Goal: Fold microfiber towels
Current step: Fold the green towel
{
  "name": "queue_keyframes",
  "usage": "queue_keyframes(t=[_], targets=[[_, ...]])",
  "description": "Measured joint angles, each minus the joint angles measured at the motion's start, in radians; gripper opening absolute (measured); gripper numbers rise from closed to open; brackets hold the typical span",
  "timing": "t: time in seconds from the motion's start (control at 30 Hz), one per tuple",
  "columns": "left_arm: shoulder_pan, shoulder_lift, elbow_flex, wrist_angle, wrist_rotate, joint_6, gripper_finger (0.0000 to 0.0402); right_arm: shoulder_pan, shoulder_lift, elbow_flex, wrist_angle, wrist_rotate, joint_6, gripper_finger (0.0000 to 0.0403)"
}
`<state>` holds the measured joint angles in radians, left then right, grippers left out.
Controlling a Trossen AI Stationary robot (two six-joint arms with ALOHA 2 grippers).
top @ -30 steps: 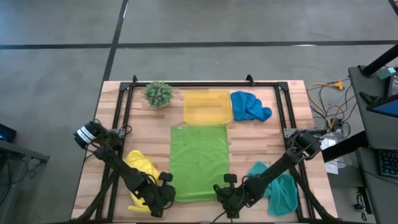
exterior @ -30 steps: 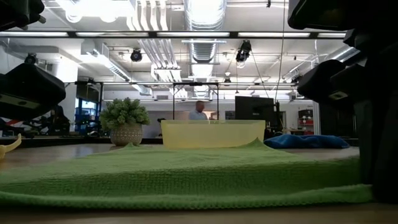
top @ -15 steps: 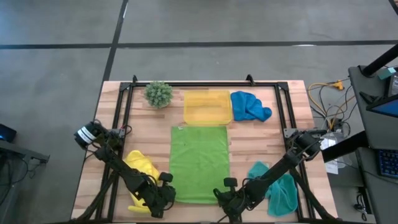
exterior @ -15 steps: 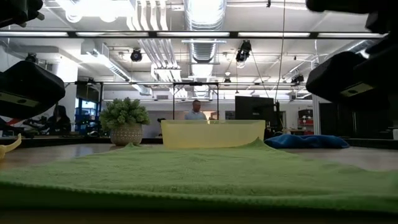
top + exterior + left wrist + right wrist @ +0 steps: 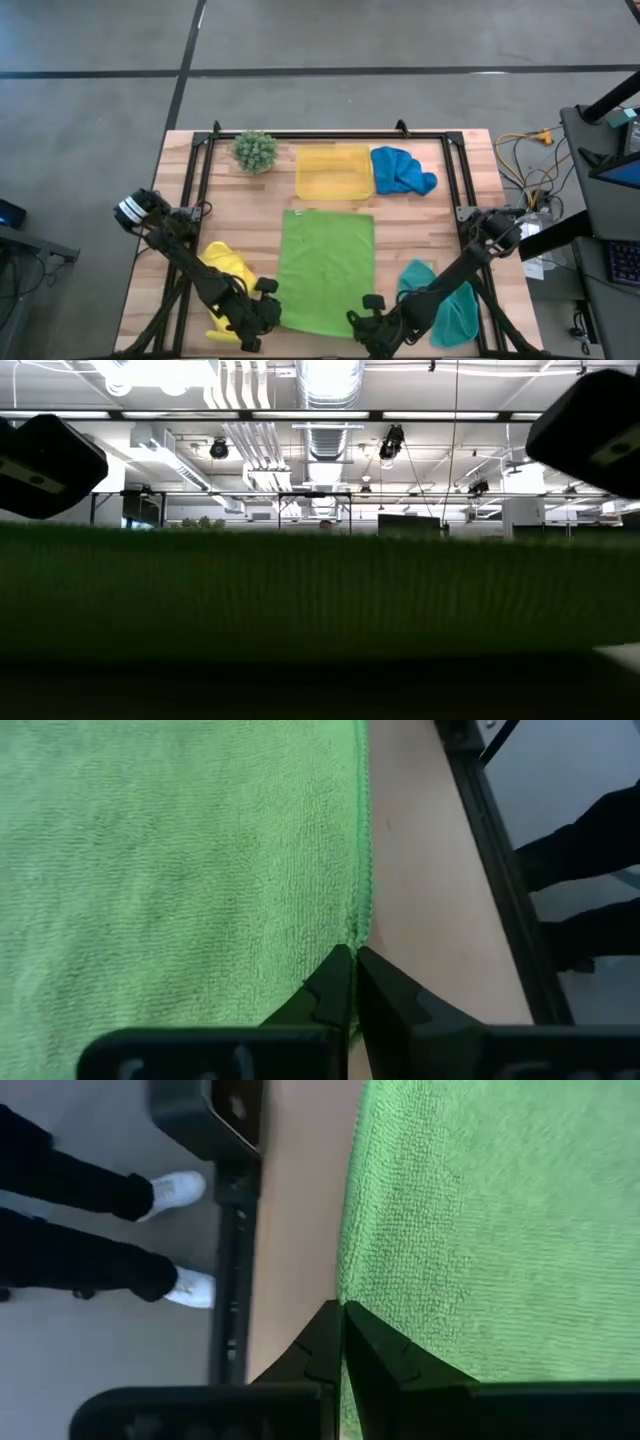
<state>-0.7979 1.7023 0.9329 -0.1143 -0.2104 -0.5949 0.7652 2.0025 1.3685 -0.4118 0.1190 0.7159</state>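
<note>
**A:** Lime green towel (image 5: 326, 270) — where does it lie?

**B:** Spread flat in the middle of the wooden table (image 5: 420, 225), its far edge just short of the yellow tray (image 5: 333, 171). Its near edge is raised off the table; in the low view it fills the lower half of the picture as a green band.

**A:** And the grippers?

**B:** The left gripper (image 5: 352, 970) is pinched shut on the towel's near left corner, and the right gripper (image 5: 338, 1328) is clamped on the near right corner. Both wrist views show the fingers closed together right at the towel's hem.

**A:** Anything in the tray?

**B:** From above it looks empty; only its yellow floor shows.

**A:** The other towels?

**B:** The bright blue towel (image 5: 401, 170) is bunched beside the tray, touching its right side. The yellow towel (image 5: 228, 270) is crumpled under the left arm, and the teal towel (image 5: 447, 305) lies rumpled under the right arm. None of them is in the tray.

**A:** Anything else?

**B:** A small green plant (image 5: 255, 150) stands left of the tray. The right wrist view shows a person's legs in white shoes (image 5: 178, 1187) past the table edge.
</note>
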Motion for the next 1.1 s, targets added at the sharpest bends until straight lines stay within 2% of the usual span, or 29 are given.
queue_keyframes(t=[0.37, 0.57, 1.1], targets=[[0.000, -0.041, 0.000, -0.001, -0.003, 0.001, 0.0000, 0.002, -0.079, 0.000, -0.040, 0.014, 0.006, 0.0008], [0.001, -0.082, -0.001, -0.010, -0.045, 0.001, 0.0000, 0.001, -0.108, 0.000, -0.082, 0.015, 0.009, 0.0008], [0.060, -0.160, -0.002, -0.150, -0.126, 0.008, 0.0000, -0.062, -0.182, -0.019, -0.160, 0.013, -0.037, 0.0008]])
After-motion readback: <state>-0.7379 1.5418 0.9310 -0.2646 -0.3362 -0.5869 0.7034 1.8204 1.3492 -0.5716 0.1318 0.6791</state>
